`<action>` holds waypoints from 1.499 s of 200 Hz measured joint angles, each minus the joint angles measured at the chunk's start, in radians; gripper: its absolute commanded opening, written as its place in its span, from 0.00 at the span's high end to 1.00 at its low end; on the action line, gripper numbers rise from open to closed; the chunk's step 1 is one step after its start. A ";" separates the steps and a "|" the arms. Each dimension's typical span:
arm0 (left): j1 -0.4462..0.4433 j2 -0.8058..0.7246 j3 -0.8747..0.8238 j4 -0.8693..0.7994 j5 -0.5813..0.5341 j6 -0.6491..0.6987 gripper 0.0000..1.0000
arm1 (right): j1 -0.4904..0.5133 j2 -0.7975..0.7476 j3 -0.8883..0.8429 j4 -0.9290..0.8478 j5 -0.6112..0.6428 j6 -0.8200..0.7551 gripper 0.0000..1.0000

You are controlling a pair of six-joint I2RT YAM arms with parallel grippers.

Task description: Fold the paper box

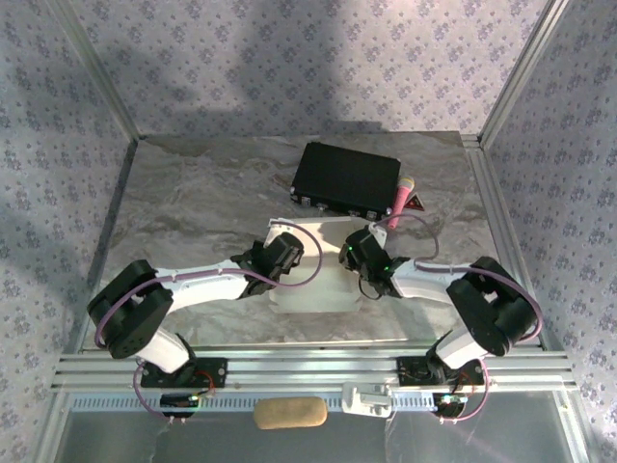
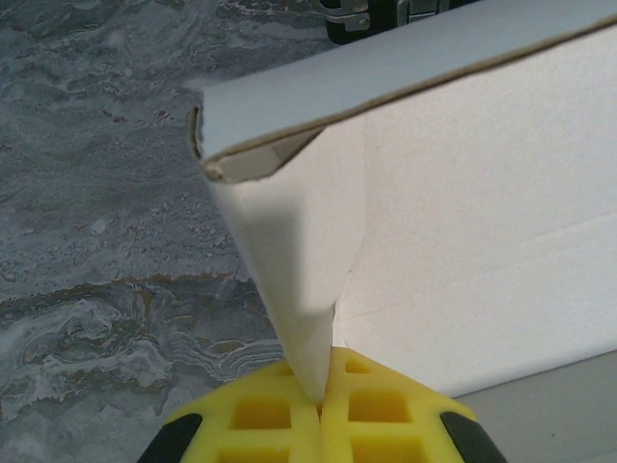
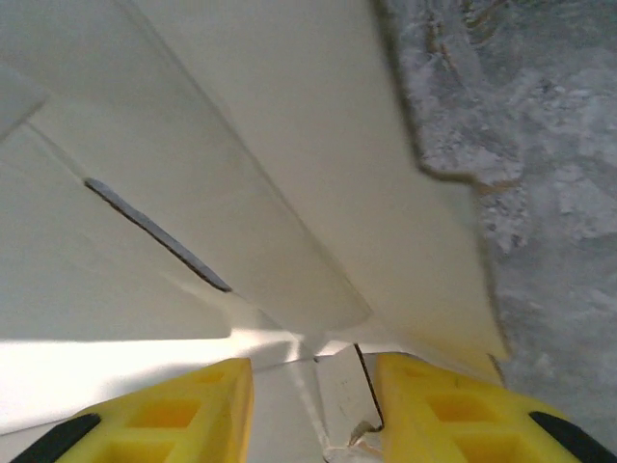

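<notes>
The white paper box lies in the middle of the table between both arms, partly folded. My left gripper is at its left side. In the left wrist view the yellow fingers are shut on the lower tip of an upright side flap, and a folded wall of the paper box stands to the right. My right gripper is at the box's right side. There its fingers stand apart over a corner of the paper box, with a small tab between them.
A black hard case sits behind the box, with a pink object at its right end. A tan oblong pad lies below the arm rail. Metal frame posts and patterned walls border the marbled table.
</notes>
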 measured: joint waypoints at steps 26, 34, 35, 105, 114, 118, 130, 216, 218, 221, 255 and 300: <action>0.000 0.000 0.000 0.000 -0.003 0.000 1.00 | 0.000 0.011 0.022 0.010 -0.019 -0.016 0.65; 0.000 0.000 -0.001 0.000 -0.003 0.000 1.00 | 0.000 0.017 0.031 0.014 -0.026 -0.024 0.65; 0.000 0.000 -0.001 0.000 -0.003 0.000 1.00 | 0.000 0.018 0.032 0.014 -0.027 -0.026 0.65; 0.000 -0.003 -0.002 0.000 -0.003 0.000 1.00 | 0.011 0.079 0.076 0.015 -0.085 -0.067 0.69; 0.000 -0.006 -0.002 -0.001 -0.003 0.000 1.00 | 0.013 0.086 0.076 0.016 -0.090 -0.070 0.70; 0.000 -0.007 -0.002 -0.001 -0.003 0.000 1.00 | 0.016 0.090 0.076 0.018 -0.091 -0.071 0.71; 0.000 -0.008 -0.002 -0.001 -0.005 0.000 1.00 | 0.024 0.102 0.080 0.018 -0.090 -0.078 0.72; 0.002 -0.013 -0.005 -0.026 -0.048 -0.001 1.00 | 0.069 0.141 0.132 -0.013 -0.047 -0.090 0.69; 0.002 -0.014 -0.005 -0.026 -0.047 -0.001 1.00 | 0.071 0.138 0.131 -0.018 -0.044 -0.092 0.69; 0.002 -0.015 -0.005 -0.026 -0.047 -0.001 1.00 | 0.076 0.128 0.129 -0.027 -0.043 -0.093 0.68; 0.000 -0.042 -0.011 -0.027 -0.047 0.000 1.00 | 0.117 -0.061 0.082 -0.119 -0.014 -0.101 0.64; 0.001 -0.051 -0.014 -0.027 -0.047 0.000 1.00 | 0.100 -0.182 0.001 -0.122 -0.026 -0.078 0.67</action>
